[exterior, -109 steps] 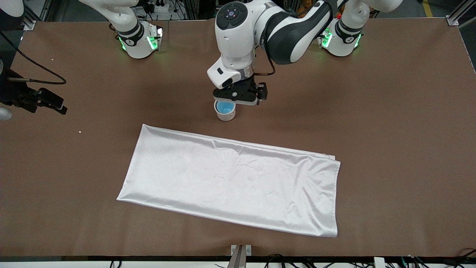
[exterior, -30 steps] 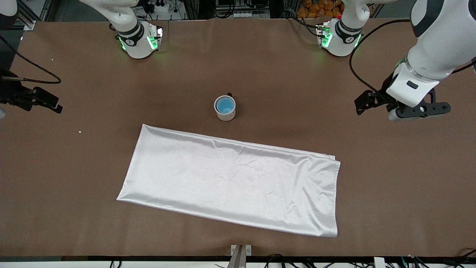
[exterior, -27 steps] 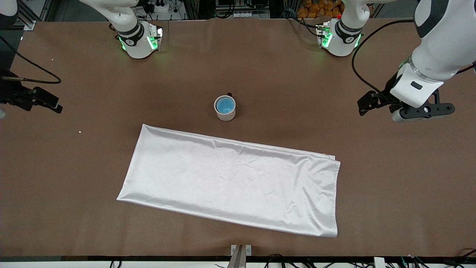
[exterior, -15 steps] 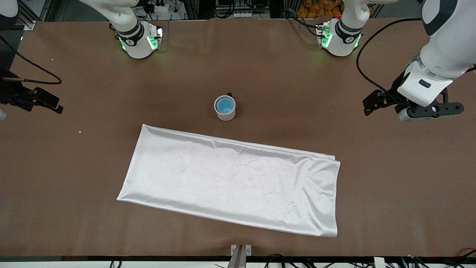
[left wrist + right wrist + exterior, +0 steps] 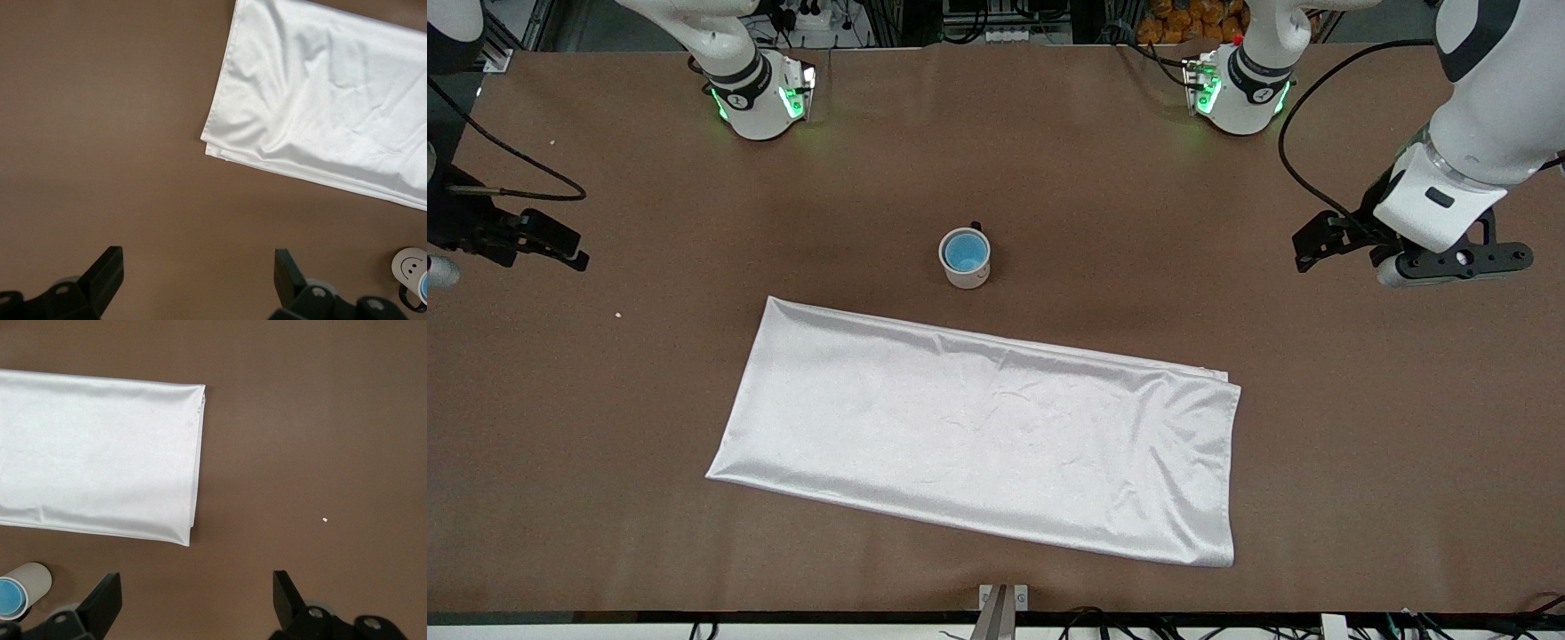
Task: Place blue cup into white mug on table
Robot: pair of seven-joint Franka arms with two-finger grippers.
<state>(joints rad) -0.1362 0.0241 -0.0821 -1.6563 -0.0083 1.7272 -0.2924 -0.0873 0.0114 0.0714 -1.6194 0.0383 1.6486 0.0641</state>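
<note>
The blue cup (image 5: pixel 964 253) sits inside the white mug (image 5: pixel 967 275), which stands upright on the brown table (image 5: pixel 1138 222) near its middle, with the black handle toward the robots' bases. No gripper touches them. My left gripper (image 5: pixel 1449 262) hangs open and empty over bare table at the left arm's end. My right gripper (image 5: pixel 463 240) hangs open and empty over the right arm's end. The left wrist view shows the mug (image 5: pixel 409 262) and cup (image 5: pixel 424 288) at its edge, with the open gripper (image 5: pixel 197 273). The right wrist view shows the mug (image 5: pixel 32 579), cup (image 5: pixel 9 597) and open gripper (image 5: pixel 197 590).
A shiny white cloth (image 5: pixel 978 436) lies flat on the table, nearer to the front camera than the mug. It also shows in the left wrist view (image 5: pixel 333 93) and the right wrist view (image 5: pixel 93 453). A small white speck (image 5: pixel 617 314) lies toward the right arm's end.
The left arm has drawn away from over the mug to the left arm's end of the table and now barely drifts. The cup stays in the mug. The right gripper shifted slightly.
</note>
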